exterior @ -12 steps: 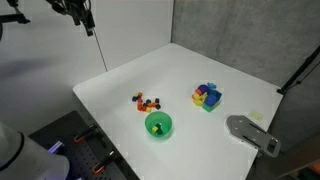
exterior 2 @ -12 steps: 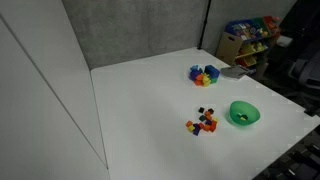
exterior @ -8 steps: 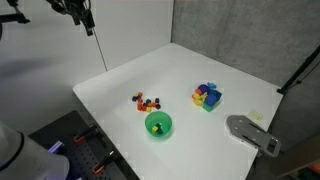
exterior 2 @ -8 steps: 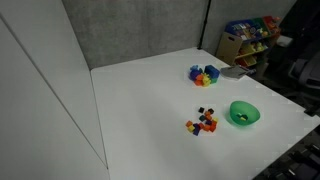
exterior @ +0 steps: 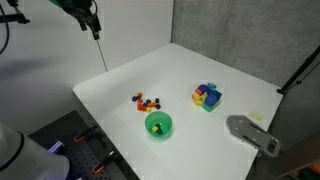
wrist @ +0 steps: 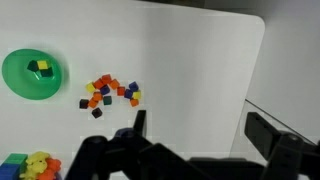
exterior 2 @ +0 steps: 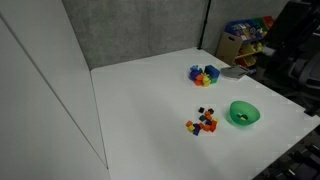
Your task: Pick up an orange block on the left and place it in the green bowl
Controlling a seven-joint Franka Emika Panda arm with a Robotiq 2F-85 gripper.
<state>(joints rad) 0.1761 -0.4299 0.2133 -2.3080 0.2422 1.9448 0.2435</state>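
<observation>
High over white table (wrist: 200, 60), jaws wide: we should centre gripper (wrist: 200, 135) on tiny orange cube (wrist: 95, 99) near round green plastic bowl (wrist: 18, 80).

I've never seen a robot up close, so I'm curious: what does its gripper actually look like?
The gripper is black all over: two chunky, squared-off fingers on a bulky dark body. In an exterior view the gripper is only a small dark shape with blunt fingers. Markings are too small to tell.
</observation>
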